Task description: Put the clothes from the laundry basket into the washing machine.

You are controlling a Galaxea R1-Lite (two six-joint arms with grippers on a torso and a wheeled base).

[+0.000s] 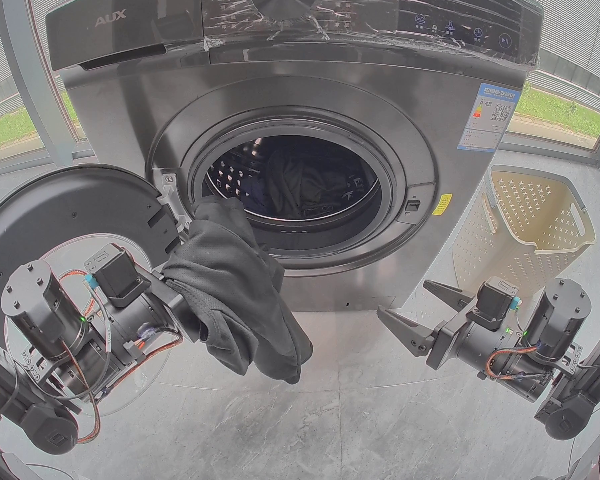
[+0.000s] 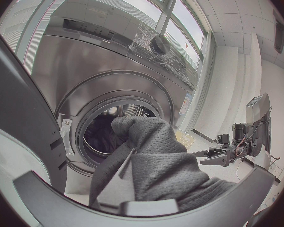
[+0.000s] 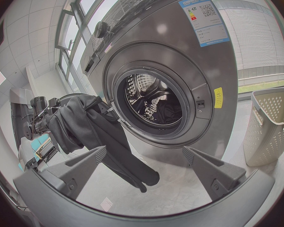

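A garment (image 1: 240, 295) hangs from my left gripper (image 1: 180, 301) just before the washing machine (image 1: 353, 88), at its opening, with clothes (image 1: 300, 181) inside the drum (image 1: 233, 168). The door (image 1: 67, 215) stands open to the machine's left; the laundry basket (image 1: 513, 248) stands at its right.

The garment (image 1: 237, 295) is dark grey mesh, the washing machine (image 1: 353, 88) silver-grey, the laundry basket (image 1: 533, 215) perforated cream.

We hold our left arm low and bent, its left gripper (image 1: 175, 303) clamped on a dark garment (image 1: 240, 288), while our right arm mirrors it, the right gripper (image 1: 403, 297) pointing forward, jaws spread wide.
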